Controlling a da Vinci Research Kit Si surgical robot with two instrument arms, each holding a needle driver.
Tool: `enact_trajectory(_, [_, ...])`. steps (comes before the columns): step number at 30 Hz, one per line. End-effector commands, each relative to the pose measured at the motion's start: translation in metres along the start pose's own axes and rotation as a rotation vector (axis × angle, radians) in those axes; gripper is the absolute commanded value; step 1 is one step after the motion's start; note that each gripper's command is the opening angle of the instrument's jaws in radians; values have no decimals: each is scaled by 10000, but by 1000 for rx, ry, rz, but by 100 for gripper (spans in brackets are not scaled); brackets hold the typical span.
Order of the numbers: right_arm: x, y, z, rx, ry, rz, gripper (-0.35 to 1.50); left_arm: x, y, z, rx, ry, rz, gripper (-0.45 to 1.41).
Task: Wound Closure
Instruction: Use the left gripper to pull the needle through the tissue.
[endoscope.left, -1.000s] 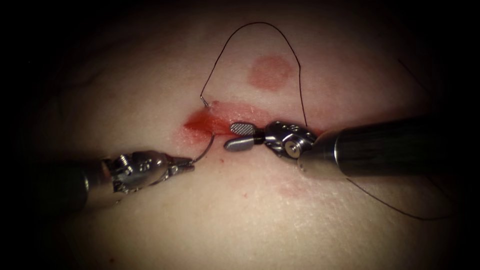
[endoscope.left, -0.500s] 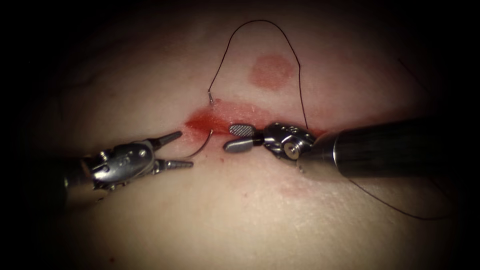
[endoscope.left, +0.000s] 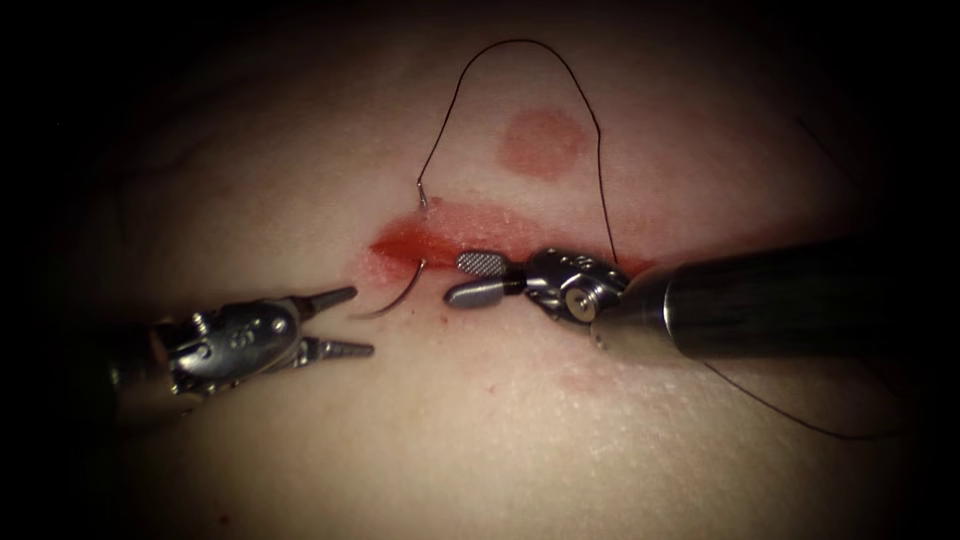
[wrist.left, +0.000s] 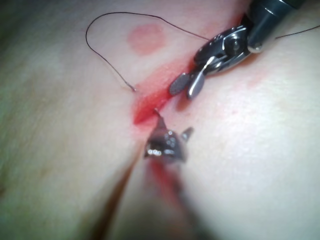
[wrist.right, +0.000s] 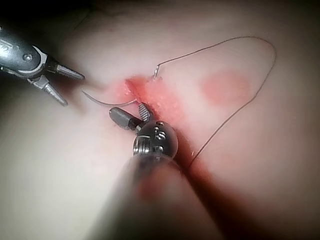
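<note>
The curved needle (endoscope.left: 395, 297) sits in the tissue (endoscope.left: 480, 430) at the left end of the red cut (endoscope.left: 450, 240). Its pointed half curves out below the cut, and its tail (endoscope.left: 421, 195) stands out above it with the thread (endoscope.left: 520, 43) attached. My left tool (endoscope.left: 363, 320) is open, holds nothing and lies just left of the needle's point. My right tool (endoscope.left: 468, 277) is open over the cut and holds nothing. In the right wrist view, the needle (wrist.right: 105, 102) lies between the left tool (wrist.right: 74, 91) and the right tool (wrist.right: 129, 114).
The thread arches over a round red mark (endoscope.left: 542, 142), drops behind the right tool's wrist (endoscope.left: 575, 285) and trails off to the lower right (endoscope.left: 800, 425). Red fluid stains the cut's left end. In the left wrist view, the left jaws (wrist.left: 172, 132) face the right tool (wrist.left: 192, 82).
One second ago my left tool was shut on the needle near its point. It let go, opened, and drew back to the lower left. The needle stays in the tissue; the right tool barely moved.
</note>
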Motion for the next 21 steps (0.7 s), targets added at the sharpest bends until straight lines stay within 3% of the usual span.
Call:
enact_trajectory(1, [-7,-1,6,2,-1,2,148,0,0,13,10,-15,7,30])
enact_trajectory(12, [-8,-1,4,4,-2,1,148,17,0,50,65,-289,48,-11])
enact_trajectory(17, [-8,-1,3,5,-2,1,148,12,7,58,70,-381,62,-21])
enact_trajectory(21, [-8,-2,3,5,-2,1,148,6,10,62,69,-436,76,-11])
